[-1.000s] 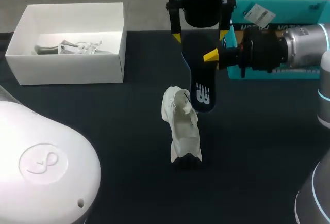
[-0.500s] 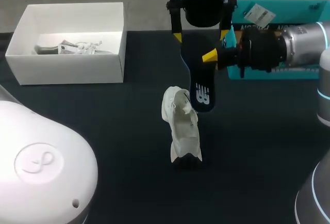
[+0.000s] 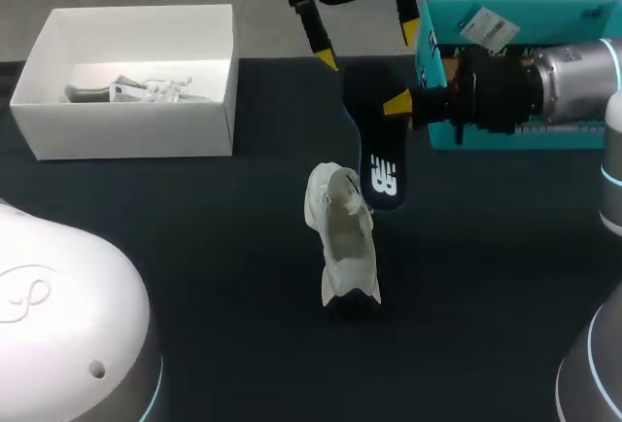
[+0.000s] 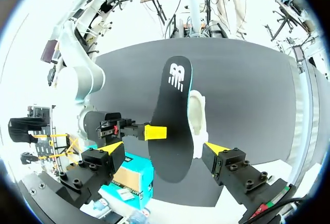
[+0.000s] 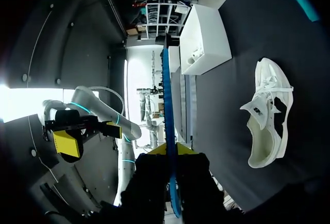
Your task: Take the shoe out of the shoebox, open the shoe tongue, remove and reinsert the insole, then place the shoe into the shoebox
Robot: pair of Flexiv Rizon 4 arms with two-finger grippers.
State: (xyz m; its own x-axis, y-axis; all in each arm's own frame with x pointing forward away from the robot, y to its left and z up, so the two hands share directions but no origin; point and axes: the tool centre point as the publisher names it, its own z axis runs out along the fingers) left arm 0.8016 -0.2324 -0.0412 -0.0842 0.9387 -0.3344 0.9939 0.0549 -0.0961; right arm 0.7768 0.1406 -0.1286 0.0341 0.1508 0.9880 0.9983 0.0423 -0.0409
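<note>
Jaws of right gripper: clenched on the dark insole, pinching one long edge about mid-length and holding it off the table. Jaws of left gripper: released, spread wide on either side of the insole's plain end, with a gap on each side and no contact.

Carries a white logo on the insole's far end, the end nearest the shoe; brand not given here. Hangs over that shoe's upper end in the head view; touching or not, cannot tell.

White shoe out on the table, well apart from the white shoebox, tongue pulled open, laces loose. Shows a small dark mark on the tongue in the right wrist view, too small to read.

Inside the white shoebox: another white shoe.

Beside the right arm: teal box with a white tag, print too small to read
</note>
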